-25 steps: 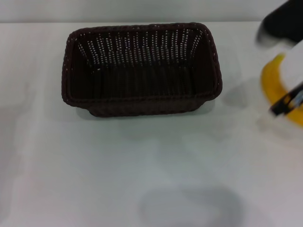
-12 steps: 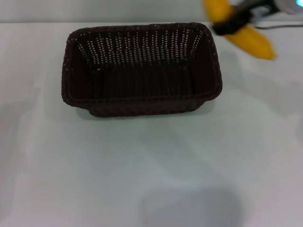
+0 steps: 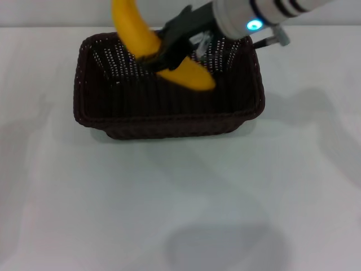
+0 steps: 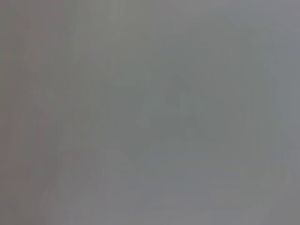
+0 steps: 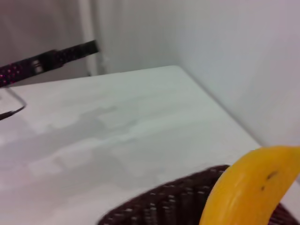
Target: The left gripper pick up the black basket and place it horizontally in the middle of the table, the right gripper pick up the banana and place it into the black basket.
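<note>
A plain grey wall point(image 3: 56, 12) spans the head view at 12 o'clock. The right wrist view also shows pale wall, with a lighter vertical strip point(image 5: 85, 28) on it.

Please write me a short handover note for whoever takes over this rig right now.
Right gripper: jaws shut on the banana, held above the black basket, not yet released.
Left gripper: in sight only in the right wrist view.
Done: the basket lies lengthwise at the back of the table.
Left: lower the banana into the basket, open the jaws, pull the right arm back.
</note>
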You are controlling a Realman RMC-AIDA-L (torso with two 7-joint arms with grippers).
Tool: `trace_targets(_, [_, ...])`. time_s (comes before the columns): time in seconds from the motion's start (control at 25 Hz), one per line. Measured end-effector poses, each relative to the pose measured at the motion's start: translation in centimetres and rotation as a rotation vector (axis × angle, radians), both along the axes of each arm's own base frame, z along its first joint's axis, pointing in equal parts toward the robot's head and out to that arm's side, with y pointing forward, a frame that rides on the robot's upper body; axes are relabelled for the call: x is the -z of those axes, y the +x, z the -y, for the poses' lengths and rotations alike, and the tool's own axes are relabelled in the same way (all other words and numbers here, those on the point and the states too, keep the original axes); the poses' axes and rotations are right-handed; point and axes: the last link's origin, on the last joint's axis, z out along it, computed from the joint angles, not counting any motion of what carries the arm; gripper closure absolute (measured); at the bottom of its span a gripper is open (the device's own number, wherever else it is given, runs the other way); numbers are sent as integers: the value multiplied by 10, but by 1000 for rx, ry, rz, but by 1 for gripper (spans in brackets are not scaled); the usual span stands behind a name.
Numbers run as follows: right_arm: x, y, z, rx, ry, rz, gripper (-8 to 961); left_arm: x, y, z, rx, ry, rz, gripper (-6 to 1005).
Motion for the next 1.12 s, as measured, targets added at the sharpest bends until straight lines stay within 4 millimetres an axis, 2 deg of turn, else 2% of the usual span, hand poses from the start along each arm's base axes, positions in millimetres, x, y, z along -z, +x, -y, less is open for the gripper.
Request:
trace_targets(0.2, [17,8,-5,-12,-66,-35,411,0,0,-1,1,-1,0,133])
trace_targets(0.44, [21,19,-12,-3,-31,-38,403,0,1,-1,2,-1,-1,133])
trace_targets(0.56, [15,23,-14,16,-20,-60,349,0,1,-1,2,-2,-2,133])
trace_targets(0.76, [-12,31,-11,34,25,-152,259,0,0,0,-1,-1,-2,133])
trace_targets(0.88, [-39,46,-10,70,50,-333,205,0,-1,1,-2,-1,-2,133])
trace_targets(1.04, [-78,83,-4,94,94,-655,109,0,-1,2,-4,-1,-2,133])
trace_targets(1.12, [-96,110,0,104,159,-814,86,0,-1,2,-5,-1,-2,133])
